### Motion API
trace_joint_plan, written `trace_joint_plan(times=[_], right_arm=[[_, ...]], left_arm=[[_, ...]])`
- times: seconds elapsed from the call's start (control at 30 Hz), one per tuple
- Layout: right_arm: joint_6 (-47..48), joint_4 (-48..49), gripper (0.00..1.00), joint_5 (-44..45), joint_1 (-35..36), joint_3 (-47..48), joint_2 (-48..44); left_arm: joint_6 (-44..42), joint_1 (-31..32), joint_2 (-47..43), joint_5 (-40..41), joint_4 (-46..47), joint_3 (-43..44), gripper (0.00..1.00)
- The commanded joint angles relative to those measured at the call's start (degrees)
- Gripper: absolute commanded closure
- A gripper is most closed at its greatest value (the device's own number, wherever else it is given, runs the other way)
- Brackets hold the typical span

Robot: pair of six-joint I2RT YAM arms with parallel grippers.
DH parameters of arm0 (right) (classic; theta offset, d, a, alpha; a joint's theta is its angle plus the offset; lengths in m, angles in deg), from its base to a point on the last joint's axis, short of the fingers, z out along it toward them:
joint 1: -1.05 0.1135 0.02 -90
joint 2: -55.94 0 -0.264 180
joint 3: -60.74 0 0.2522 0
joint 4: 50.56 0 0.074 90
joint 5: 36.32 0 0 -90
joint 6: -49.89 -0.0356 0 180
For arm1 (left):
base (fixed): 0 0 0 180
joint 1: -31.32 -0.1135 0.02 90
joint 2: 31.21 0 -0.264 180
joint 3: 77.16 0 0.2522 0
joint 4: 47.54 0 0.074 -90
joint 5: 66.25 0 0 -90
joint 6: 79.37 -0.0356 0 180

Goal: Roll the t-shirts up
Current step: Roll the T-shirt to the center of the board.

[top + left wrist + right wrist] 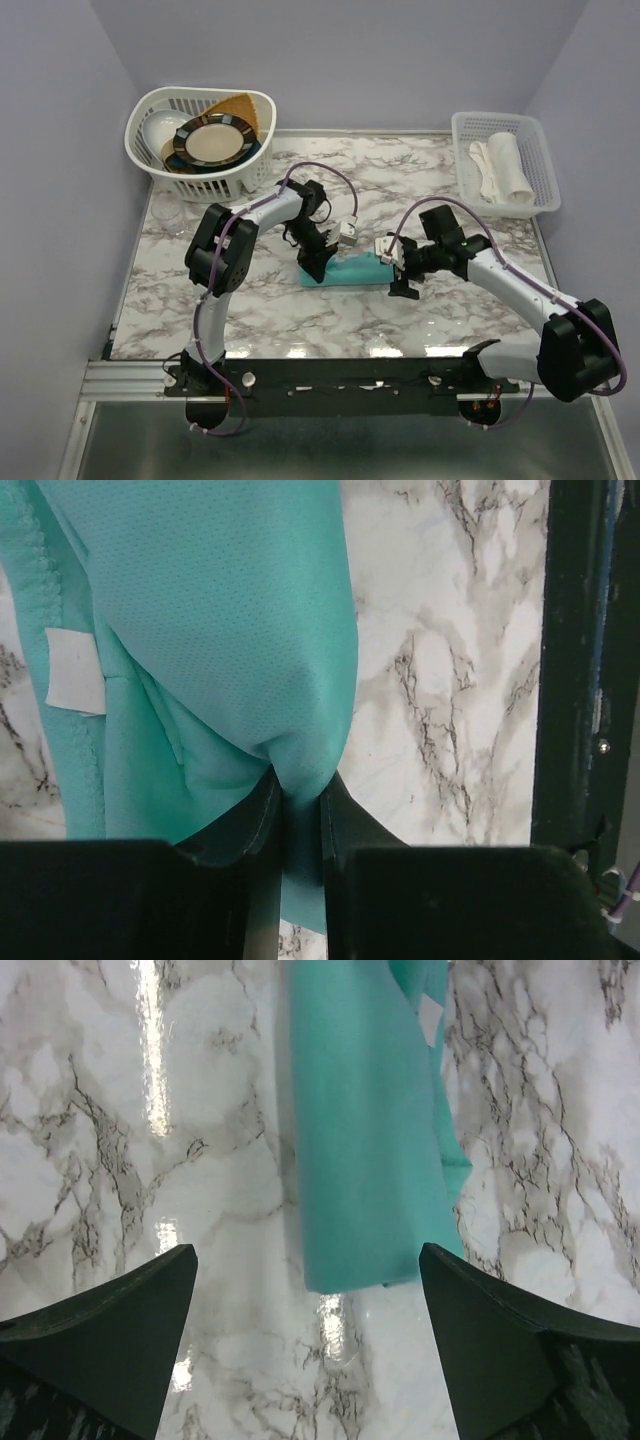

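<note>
A teal-green t-shirt (350, 270) lies folded into a narrow strip on the marble table. My left gripper (312, 270) is at the strip's left end, shut on a pinch of the fabric. In the left wrist view the t-shirt (220, 630) hangs from between the fingers (262, 815), with a white label showing at the left. My right gripper (403, 288) is open at the strip's right end. In the right wrist view the t-shirt's end (365, 1160) lies flat ahead of the spread fingers (120, 1310), not touched.
A white dish rack (200, 140) with plates (210, 142) stands at the back left. A white basket (503, 160) with a rolled white cloth (503, 168) stands at the back right. A clear glass (168, 215) stands by the rack. The table's metal rail (580, 660) runs along the front.
</note>
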Motion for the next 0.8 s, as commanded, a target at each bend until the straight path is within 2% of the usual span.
trace_joint_plan(times=[0.0, 0.3, 0.43, 0.57, 0.6, 0.7, 0.73, 0.77], right_arm=[[4.70, 14.14, 0.00, 5.78, 4.49, -4.00, -0.60], [6.27, 15.90, 0.00, 6.40, 8.01, -3.04, 5.73], [9.00, 9.93, 0.00, 4.21, 8.45, -0.23, 9.50], [7.08, 6.67, 0.02, 4.20, 8.54, 2.32, 13.29], [6.63, 6.49, 0.04, 4.20, 8.54, 3.28, 14.34], [4.44, 4.13, 0.29, 4.20, 8.54, 6.44, 16.97], [3.74, 3.34, 0.42, 4.20, 8.54, 7.24, 17.77], [2.77, 2.11, 0.48, 4.20, 8.54, 7.77, 18.12]], left_arm=[[-1.21, -0.30, 1.41, -4.91, -6.42, 1.64, 0.91], [-0.86, -0.39, 1.93, -4.91, -6.95, 3.92, 0.90], [-0.95, -0.48, 2.37, -4.56, -7.47, 4.89, 0.90], [-1.74, -0.48, 2.73, -4.64, -8.18, 4.89, 0.89], [-2.17, -0.48, 2.81, -4.64, -8.44, 4.98, 0.89], [-2.97, -0.57, 3.34, -4.64, -9.05, 5.15, 0.88], [-3.32, -0.66, 3.78, -4.64, -9.49, 5.24, 0.88], [-3.67, -0.74, 4.04, -4.64, -10.54, 5.77, 0.87]])
